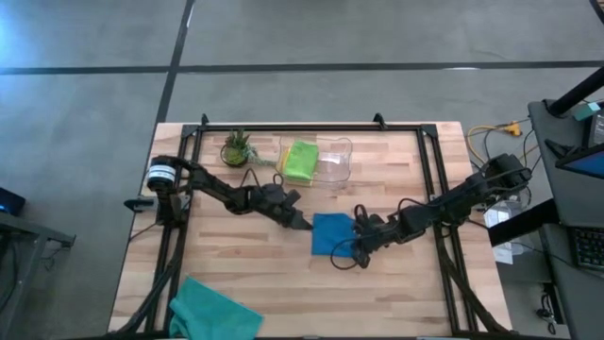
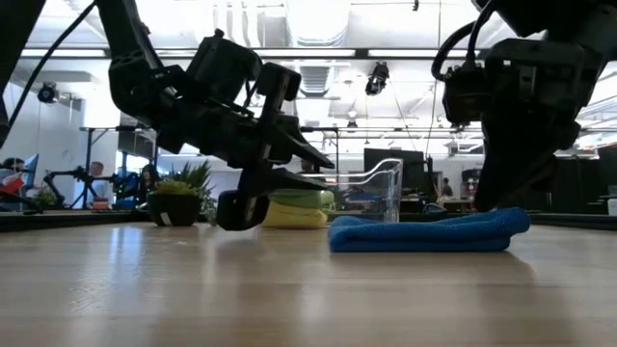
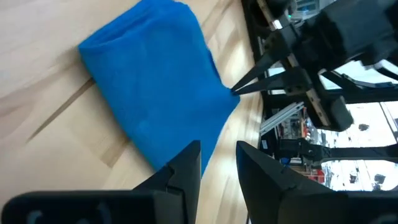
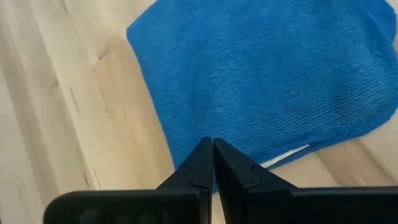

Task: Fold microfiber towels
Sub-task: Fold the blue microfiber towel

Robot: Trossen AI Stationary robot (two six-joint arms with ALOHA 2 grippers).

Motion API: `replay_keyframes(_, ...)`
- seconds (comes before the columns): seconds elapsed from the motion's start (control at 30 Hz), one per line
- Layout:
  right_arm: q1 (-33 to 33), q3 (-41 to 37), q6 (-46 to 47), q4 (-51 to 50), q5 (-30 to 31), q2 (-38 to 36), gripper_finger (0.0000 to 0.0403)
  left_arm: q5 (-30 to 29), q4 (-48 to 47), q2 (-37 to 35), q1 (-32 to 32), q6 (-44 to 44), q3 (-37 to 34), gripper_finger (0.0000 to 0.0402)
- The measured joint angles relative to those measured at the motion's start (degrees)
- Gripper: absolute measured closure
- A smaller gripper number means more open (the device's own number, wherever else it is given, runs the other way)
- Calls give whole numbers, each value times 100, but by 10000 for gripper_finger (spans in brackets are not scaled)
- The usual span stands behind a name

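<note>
Right fingers (image 4: 212, 163) pressed together at blue towel (image 1: 332, 232) edge, left gripper (image 1: 304, 224) beside it

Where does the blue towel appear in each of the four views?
High view: blue towel at table centre, between both grippers.
Low view: blue towel right of centre, lying flat on the table.
Left wrist view: upper middle.
Right wrist view: fills the upper part.
Shared landmark: the right gripper at its edge.

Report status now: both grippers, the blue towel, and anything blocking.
Left gripper open, empty, beside blue towel. Right gripper shut, tips at towel edge. Towel folded flat. Nothing blocking.
</note>
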Motion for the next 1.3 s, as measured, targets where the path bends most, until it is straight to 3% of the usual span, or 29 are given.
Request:
replay_keyframes(0.27,0,12,169,106,387,0,394,-54,-153,0,-98,-108,-2,300)
replay_keyframes(0.67,0,14,64,234,454,-2,394,-399,-1363,-13,-186,-378,324,160)
replay_keyframes(0.93,0,14,-101,290,734,-4,394,-861,-3421,0,-198,-56,1210,157)
replay_keyframes(1.1,-31,14,-372,340,873,-2,394,-1101,-3601,39,-192,-7,1355,158)
replay_keyframes(1.3,-37,14,-538,395,889,-1,394,-931,-3558,597,-331,-282,1765,158)
